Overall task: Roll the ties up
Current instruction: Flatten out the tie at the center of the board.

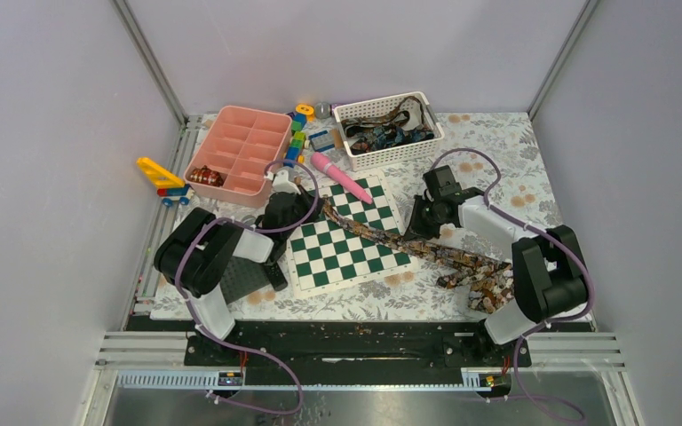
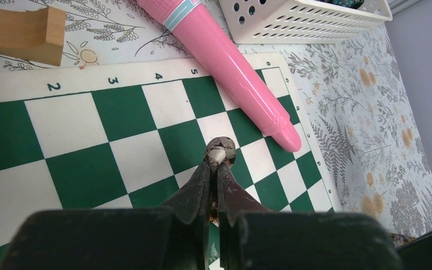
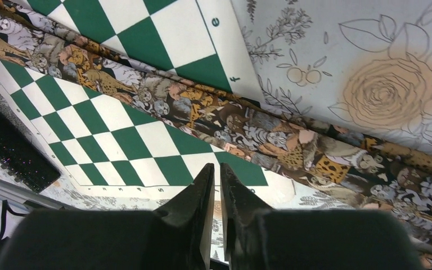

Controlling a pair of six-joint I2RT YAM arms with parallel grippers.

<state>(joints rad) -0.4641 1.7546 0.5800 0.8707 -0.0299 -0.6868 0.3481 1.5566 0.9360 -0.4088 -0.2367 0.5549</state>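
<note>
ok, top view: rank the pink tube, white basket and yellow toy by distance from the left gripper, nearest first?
1. Pink tube, just behind and right of the left gripper.
2. White basket, farther back on the right.
3. Yellow toy, far out to the left.

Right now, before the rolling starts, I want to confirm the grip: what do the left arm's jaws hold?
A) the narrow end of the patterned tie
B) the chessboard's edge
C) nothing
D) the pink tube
A: the left gripper has its jaws shut on the narrow end of the tie over the chessboard; the pink tube lies apart.
</note>
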